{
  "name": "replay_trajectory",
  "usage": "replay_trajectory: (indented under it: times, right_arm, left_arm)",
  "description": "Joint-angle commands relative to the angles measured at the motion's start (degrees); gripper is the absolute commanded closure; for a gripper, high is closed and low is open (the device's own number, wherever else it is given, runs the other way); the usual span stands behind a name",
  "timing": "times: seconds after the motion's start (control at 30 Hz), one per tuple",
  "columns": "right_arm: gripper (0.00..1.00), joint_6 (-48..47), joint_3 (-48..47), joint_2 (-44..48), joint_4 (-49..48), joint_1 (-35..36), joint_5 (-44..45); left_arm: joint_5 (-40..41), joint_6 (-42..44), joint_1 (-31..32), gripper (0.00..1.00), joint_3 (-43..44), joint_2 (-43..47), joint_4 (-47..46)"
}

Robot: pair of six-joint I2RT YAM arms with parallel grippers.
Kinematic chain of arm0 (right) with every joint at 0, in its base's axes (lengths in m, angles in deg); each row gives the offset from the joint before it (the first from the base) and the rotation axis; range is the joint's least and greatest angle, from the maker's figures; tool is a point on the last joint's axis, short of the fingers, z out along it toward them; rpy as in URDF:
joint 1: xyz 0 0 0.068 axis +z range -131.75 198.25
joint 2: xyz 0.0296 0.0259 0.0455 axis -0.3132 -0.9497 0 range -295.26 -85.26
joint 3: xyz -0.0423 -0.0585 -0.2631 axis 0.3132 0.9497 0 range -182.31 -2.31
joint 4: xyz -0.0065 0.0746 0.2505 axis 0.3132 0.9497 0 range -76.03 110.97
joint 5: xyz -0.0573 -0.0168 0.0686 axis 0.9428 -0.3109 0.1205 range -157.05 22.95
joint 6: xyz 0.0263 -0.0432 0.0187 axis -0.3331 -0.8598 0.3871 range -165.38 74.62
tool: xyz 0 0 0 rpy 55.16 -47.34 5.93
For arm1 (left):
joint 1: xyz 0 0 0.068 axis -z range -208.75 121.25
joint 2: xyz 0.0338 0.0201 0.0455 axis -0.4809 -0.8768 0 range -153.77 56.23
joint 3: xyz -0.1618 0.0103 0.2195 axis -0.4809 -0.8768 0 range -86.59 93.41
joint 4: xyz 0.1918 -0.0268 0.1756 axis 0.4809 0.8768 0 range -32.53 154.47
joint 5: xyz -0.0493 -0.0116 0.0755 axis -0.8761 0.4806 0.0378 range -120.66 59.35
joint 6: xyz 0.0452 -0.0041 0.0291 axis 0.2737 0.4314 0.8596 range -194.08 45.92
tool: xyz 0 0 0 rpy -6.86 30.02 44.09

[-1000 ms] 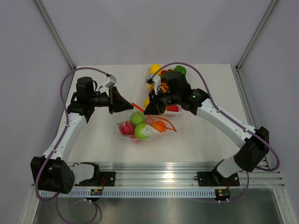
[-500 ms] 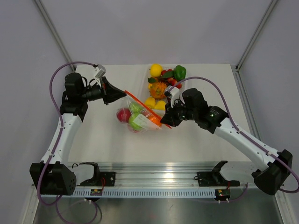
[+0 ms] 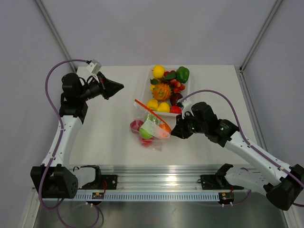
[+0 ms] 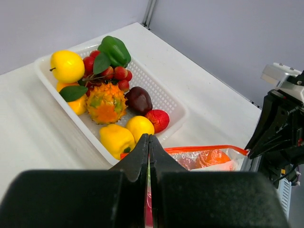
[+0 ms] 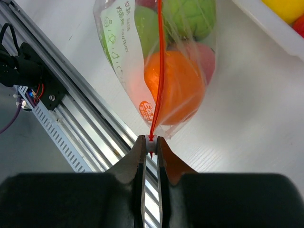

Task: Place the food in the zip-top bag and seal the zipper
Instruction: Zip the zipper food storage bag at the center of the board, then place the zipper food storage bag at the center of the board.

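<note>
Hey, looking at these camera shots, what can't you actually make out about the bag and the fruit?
- Top view: whether the zipper is sealed; too small.
- Right wrist view: the bag is cut off by the top edge; the right pincer covers the zipper's near end.
- Left wrist view: the left pincer hides most of the bag.
- Any view: the food inside overlaps, so no count.

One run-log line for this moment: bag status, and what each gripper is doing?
zip-top bag: food inside | left gripper: shut, empty, away from bag | right gripper: shut on zipper end
</note>
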Motion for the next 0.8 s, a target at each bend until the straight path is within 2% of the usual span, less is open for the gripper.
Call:
replay_trajectory:
  times: [0.0,0.23,0.33,0.53,0.63,0.77]
  right_arm:
    - [1.00,1.7,-0.5,0.0,-0.7,-0.2,1.7]
    - [1.00,1.9,-1.8,-0.9,-2.4,-0.2,0.7]
    - [1.00,1.9,-3.5,-2.4,-2.7,-0.2,1.0]
    - [1.00,3.3,-7.9,-6.4,-2.2,-0.2,7.1]
    - [1.00,2.8,-11.4,-8.8,-2.0,-0.2,9.5]
    - [1.00,0.9,-18.0,-12.6,-1.9,-0.2,6.8]
  left_arm:
    - [2.0,-1.0,-0.1,1.00,1.1,0.2,-4.7]
    - [2.1,-1.4,-0.1,1.00,1.1,0.4,-4.1]
    - [5.9,-2.0,-0.1,1.00,2.2,0.2,-2.2]
    - [7.8,-3.6,-0.2,1.00,4.4,-1.2,0.7]
    - [9.3,-4.0,-0.1,1.00,4.8,-0.7,1.9]
    - [13.0,-4.4,-0.1,1.00,5.7,0.0,3.4]
